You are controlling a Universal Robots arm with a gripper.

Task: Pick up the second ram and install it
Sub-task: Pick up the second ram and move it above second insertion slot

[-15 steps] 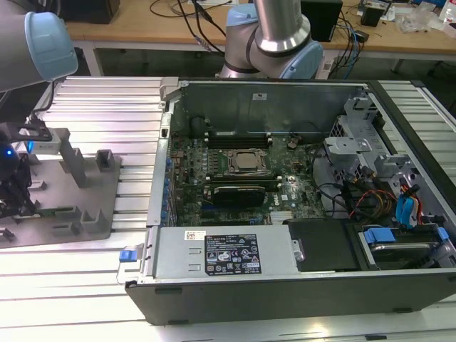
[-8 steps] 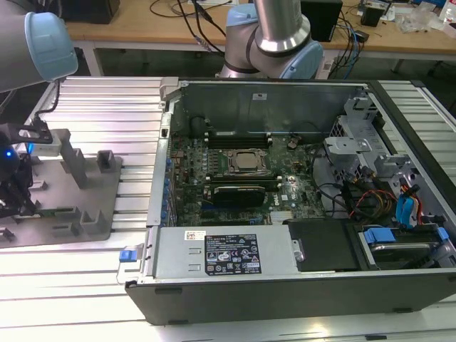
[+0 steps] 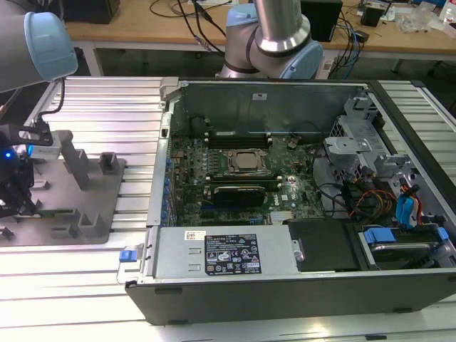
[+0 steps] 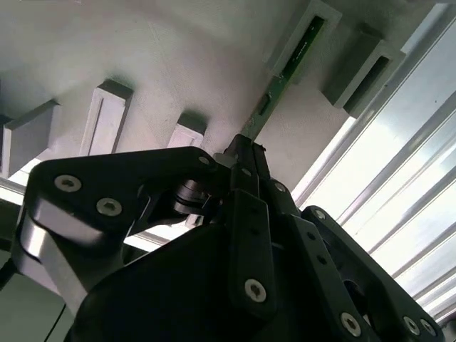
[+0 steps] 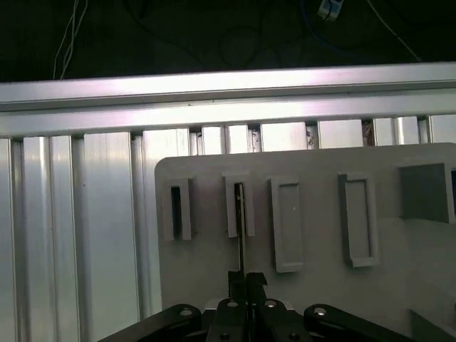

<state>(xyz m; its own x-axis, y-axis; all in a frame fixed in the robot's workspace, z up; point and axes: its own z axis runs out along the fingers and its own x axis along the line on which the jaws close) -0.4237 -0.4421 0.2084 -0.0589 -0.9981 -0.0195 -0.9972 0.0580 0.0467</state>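
And there it was: the end effector had its fingers drawn narrow, pinched on the near end of the second ram. In both wrist views the thin green stick ran edge-on from the fingertips up into a slotted holder on the grey tray. Its far end sat inside that slot, so by my reading the pick was in hand, not finished.

In the exterior view the tray lay on the slatted desk at the exterior view's left. It was well apart from the open computer case and its motherboard.

The grip looked centred on the board's thickness, and that was the thing to guard. A stick this thin would bend or bind if it were levered sideways. The draw wanted to run straight along the slot's own line, with no twist at the wrist. The hold was right at the end of the stick, so the long free part could swing. A slow, steady pace suited it best. The pinch belonged on the board's edges, I judged, rather than squeezing the little chips. I couldn't tell which it was here. The holder's walls sat close on both sides of the stick, and a scrape against them was the risk.
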